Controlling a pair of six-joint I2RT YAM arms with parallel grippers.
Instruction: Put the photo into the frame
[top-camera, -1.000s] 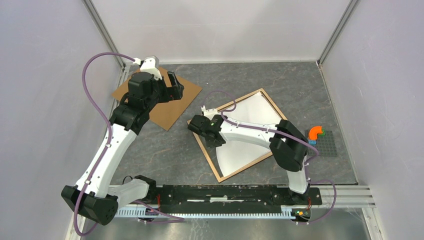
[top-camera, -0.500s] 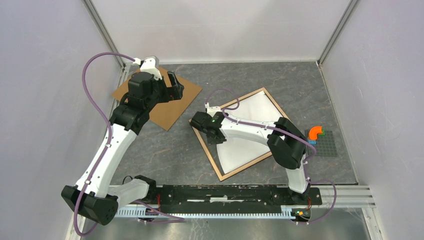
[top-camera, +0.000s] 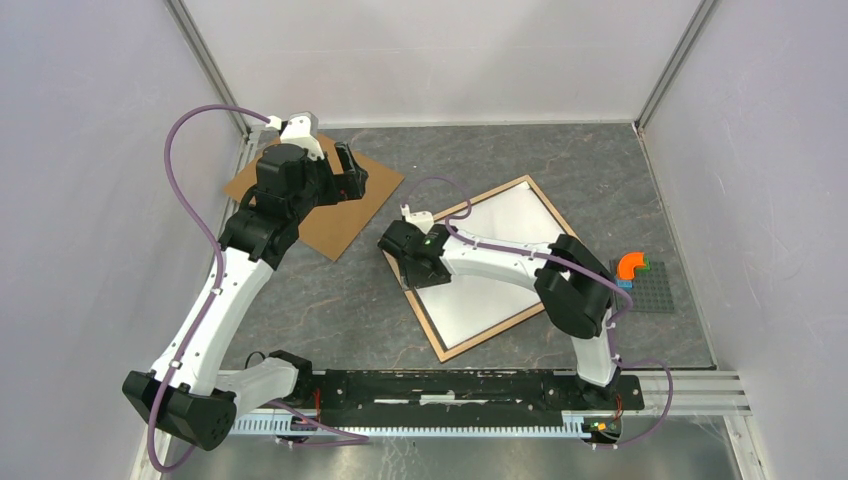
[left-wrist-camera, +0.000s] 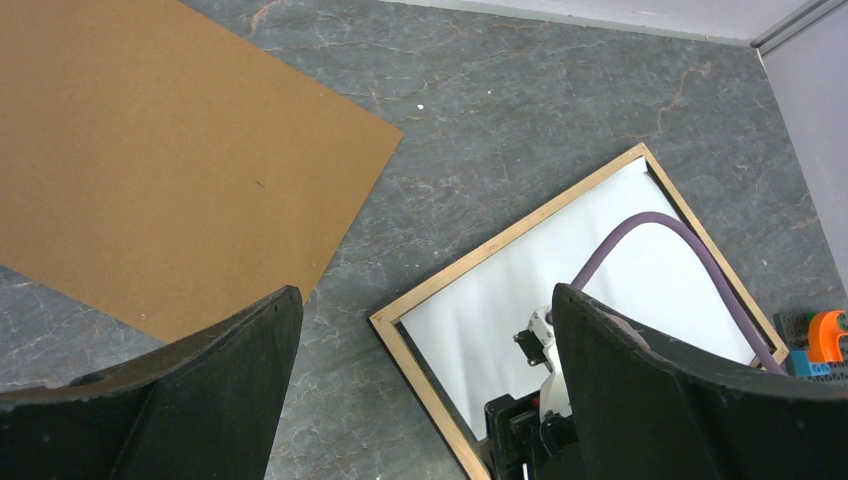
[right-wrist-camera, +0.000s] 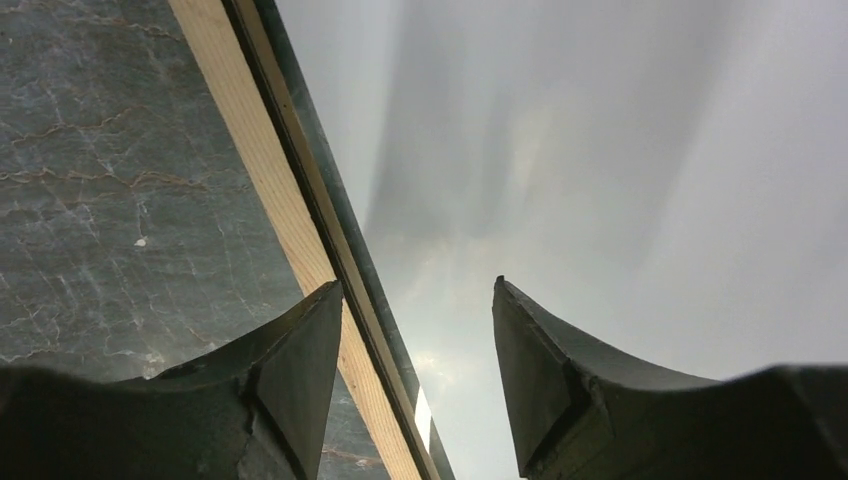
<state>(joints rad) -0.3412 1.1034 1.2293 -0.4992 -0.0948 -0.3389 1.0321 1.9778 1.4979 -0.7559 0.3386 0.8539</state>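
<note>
The frame lies flat at mid-table, light wood face up. The photo rests inside it, white back up. My right gripper hovers low over the frame's left rail, open and holding nothing. In the right wrist view the right gripper straddles the wooden rail and the photo's edge. My left gripper stands wide open above the brown backing board. The left wrist view shows the left gripper empty, high over the board and the frame's corner.
A grey studded baseplate with an orange curved brick sits at the right edge. Enclosure walls close the table on the left, back and right. The right arm's purple cable arcs over the photo.
The right gripper's jaws have gone from shut to open, and the gripper has shifted slightly towards the far left along the frame's rail. The left arm has not moved.
</note>
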